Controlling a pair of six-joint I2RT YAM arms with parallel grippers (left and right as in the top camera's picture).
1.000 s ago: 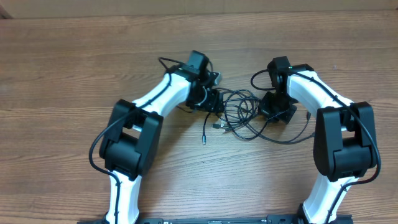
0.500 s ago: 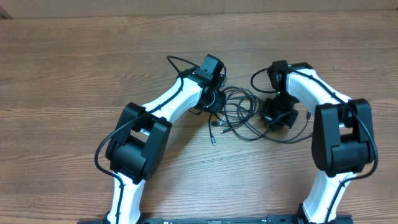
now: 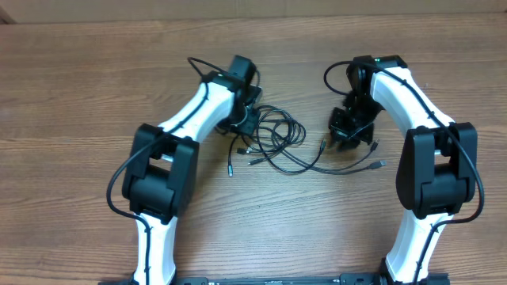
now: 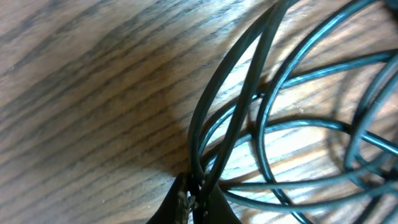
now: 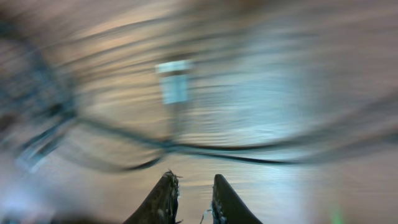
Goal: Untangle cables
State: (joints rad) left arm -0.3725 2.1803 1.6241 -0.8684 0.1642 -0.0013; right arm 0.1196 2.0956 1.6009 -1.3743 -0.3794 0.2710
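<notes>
The cables (image 3: 275, 136) are thin black cords, bunched in loose loops at the table's middle, with long strands trailing right. My left gripper (image 3: 247, 120) sits at the bunch's left edge. In the left wrist view it (image 4: 198, 190) is shut on two black strands of the cables (image 4: 267, 118), which rise from between its fingertips. My right gripper (image 3: 350, 131) hovers just behind the trailing strands. The blurred right wrist view shows it (image 5: 194, 178) slightly open with bare table between the tips. A strand of the cables (image 5: 205, 149) and a silvery plug (image 5: 174, 79) lie ahead of it.
Loose plug ends lie around the bunch: one (image 3: 230, 169) at the lower left, one (image 3: 321, 145) near the right gripper, one (image 3: 381, 164) at the far right. Both white arms curve in from the table's near edge.
My left gripper has shut on strands, and the bunch has shifted leftward. My right gripper has opened a little, let go and shifted back.
</notes>
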